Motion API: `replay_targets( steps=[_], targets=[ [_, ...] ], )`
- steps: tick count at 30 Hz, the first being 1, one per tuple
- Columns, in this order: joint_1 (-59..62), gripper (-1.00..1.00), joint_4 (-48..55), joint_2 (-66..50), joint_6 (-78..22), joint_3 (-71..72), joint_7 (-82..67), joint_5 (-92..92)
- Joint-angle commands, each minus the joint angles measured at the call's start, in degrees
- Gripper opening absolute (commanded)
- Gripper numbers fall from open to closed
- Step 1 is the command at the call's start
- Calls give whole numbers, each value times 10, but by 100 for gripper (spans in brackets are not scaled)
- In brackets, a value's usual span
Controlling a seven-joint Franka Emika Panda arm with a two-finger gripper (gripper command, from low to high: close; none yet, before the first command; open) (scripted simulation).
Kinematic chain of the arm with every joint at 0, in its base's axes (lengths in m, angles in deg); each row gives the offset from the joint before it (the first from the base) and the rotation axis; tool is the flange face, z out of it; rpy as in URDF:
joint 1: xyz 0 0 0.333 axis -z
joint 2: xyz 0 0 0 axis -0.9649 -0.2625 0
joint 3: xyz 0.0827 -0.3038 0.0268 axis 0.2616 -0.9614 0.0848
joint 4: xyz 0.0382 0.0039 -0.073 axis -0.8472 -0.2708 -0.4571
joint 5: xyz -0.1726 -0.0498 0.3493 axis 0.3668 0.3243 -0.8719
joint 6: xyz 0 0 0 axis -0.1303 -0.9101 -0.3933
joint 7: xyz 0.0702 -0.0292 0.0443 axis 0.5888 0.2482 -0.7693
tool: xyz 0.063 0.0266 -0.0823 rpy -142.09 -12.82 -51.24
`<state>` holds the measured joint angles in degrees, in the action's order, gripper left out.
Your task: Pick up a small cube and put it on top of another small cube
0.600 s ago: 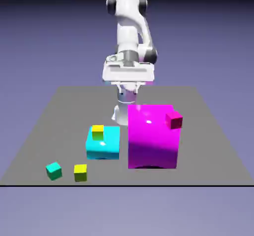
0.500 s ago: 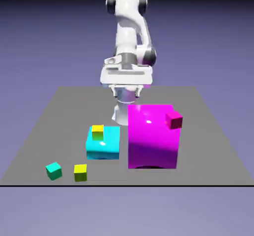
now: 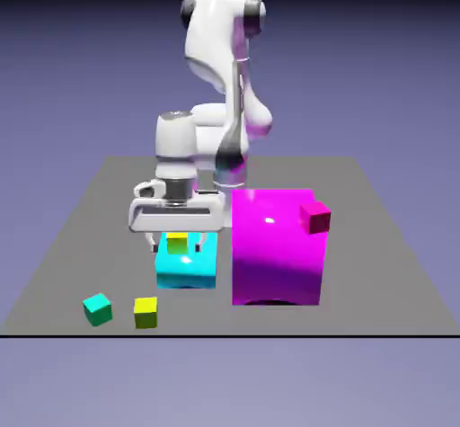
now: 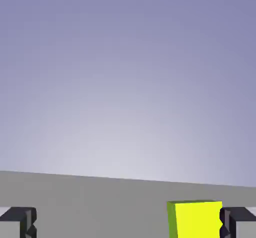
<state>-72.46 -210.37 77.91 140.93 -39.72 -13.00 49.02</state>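
Exterior view | pincer [image 3: 176, 249] stood wide open, empty | yellow cube [image 3: 177, 244] showed between its tips, on cyan block [image 3: 187, 271], depth unclear | twin [image 3: 145, 314] lay beyond pincer, toward camera | grasp wanted careful centring, then gentle, even closing

The two small plastic-looking cubes [image 3: 177, 244] [image 3: 145, 313] are plain yellow. The left small cube [image 3: 98, 309] is teal, the right one [image 3: 314, 217] is crimson. The big rounded block [image 3: 277, 247] is magenta, the smaller one [image 3: 187, 268] cyan. The tabletop [image 3: 359, 263] is grey.
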Motion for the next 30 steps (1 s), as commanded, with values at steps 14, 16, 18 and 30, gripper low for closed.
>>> replay_targets(
  steps=[14, 16, 18, 30],
  targets=[
    [41, 0, 116, -256, 1, -10, -129, -81],
    [41, -100, 116, -256, 1, -10, -129, -82],
    [28, -100, 107, -214, -31, -27, -114, -61],
    [-138, -100, 94, 35, -258, 40, -91, 32]
  ],
)
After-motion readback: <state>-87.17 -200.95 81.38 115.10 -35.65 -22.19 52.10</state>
